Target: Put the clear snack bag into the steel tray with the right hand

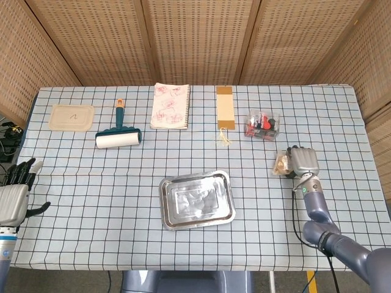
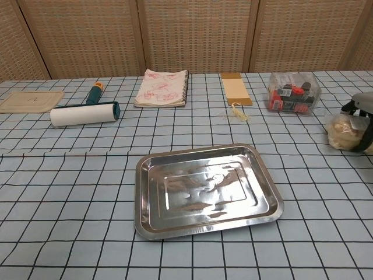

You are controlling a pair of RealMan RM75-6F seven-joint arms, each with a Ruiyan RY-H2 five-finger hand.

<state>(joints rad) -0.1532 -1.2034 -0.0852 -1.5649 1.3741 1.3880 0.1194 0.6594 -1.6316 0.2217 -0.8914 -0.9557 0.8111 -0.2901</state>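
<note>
the right hand [image 1: 302,162] sits over the clear snack bag [image 2: 344,130] at the tabletop's [image 1: 91,183] right side, fingers [image 2: 356,108] curled onto it to grip; whether it's firmly held, i cannot tell. the steel tray [image 1: 197,199] waits well apart.

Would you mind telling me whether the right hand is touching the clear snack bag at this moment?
Touching. In the chest view the right hand has dark fingers wrapped over the clear snack bag, with no gap between them; the head view shows the hand covering the bag's right side.
</note>
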